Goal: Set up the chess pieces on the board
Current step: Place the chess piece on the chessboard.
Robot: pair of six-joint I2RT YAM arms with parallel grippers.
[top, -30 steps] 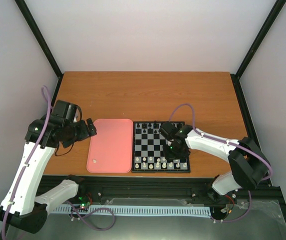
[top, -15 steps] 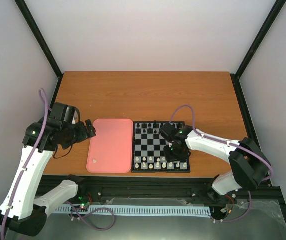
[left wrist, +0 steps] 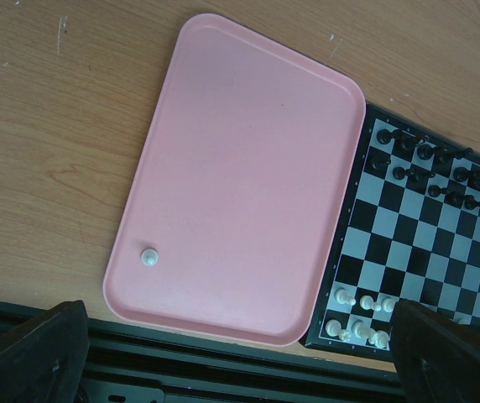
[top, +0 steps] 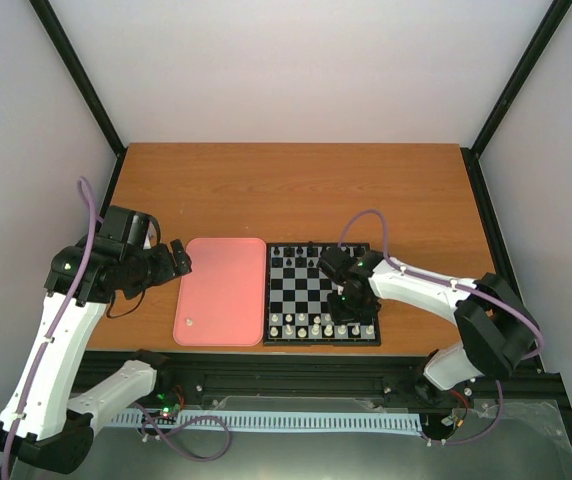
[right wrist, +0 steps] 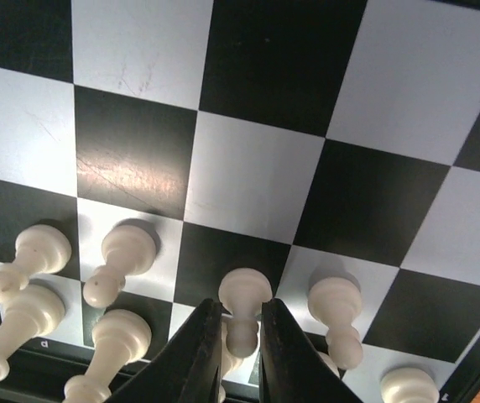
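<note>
My right arm [top: 426,288] rises from its base at the near right, folds at the elbow, and stretches left and low across the table to the board [top: 306,285]. Its wrist is tipped down over the near right squares. The right gripper [right wrist: 242,312] points at the near ranks, its fingers [right wrist: 196,357] drawn close together with only a narrow slot between them. A white pawn [right wrist: 244,290] stands upright in that slot, its round head just clear of the tips. I cannot tell whether the fingers press its stem or merely flank it. Other white pieces [right wrist: 122,252] stand just beside it on either side, lined along the board's near ranks.

My left arm [top: 56,340] climbs from the near left and bends to the right. It holds the left gripper [top: 178,258] in the air at the left edge of the pink tray [left wrist: 248,126]. Its fingers are spread wide and hold nothing. A lone white piece [left wrist: 148,257] sits in the tray's near left corner.

The board lies on the wooden table [top: 296,190], right of the tray, with its left edge right against the tray's right edge. Farther back, the black pieces [left wrist: 429,155] crowd the board's far ranks.
</note>
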